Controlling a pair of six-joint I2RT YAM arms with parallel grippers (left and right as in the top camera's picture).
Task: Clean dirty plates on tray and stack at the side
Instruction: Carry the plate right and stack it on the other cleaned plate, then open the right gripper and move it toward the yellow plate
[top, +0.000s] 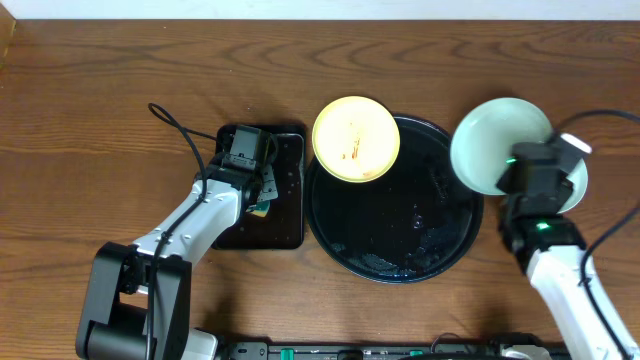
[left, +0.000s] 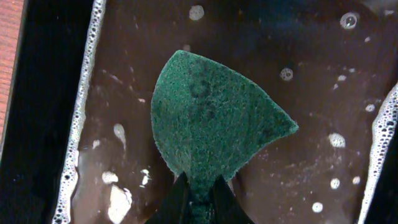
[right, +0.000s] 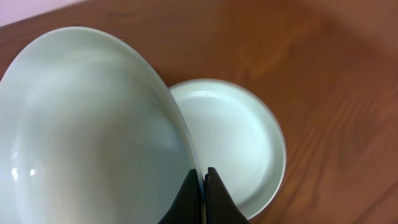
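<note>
At the far left, the left arm (top: 190, 225) reaches over a small rectangular black tray (top: 288, 228) that sits on the wooden table (top: 100, 80). The left wrist view shows this tray holding brownish water with white suds along its walls. The left fingers (left: 199, 196) are pinched shut on the narrow end of one green sponge (left: 211, 118), which fans out over the water. I cannot tell whether the sponge touches the surface.

Just to the right of it, and close beside it, lies the one large round black tray (top: 400, 235). It is glossy, with wet patches and droplets over its lower half.

There are three plates in all. One is a pale yellow plate (top: 356, 138) at the upper left of the round tray, overlapping its rim, with faint orange smears near its middle. It is the only plate on that tray.

The other two are pale mint and sit past the tray's right edge. The right fingers (right: 203, 190) are clamped tight on the rim of the first mint plate (right: 93, 137), which is tilted only slightly, its inside showing no smears. The second mint plate (right: 239, 143) lies flat on the table partly beneath it, also with no smears showing. Whether the two touch cannot be made out. From overhead, the right arm (top: 575, 290) comes up from the lower right corner.
</note>
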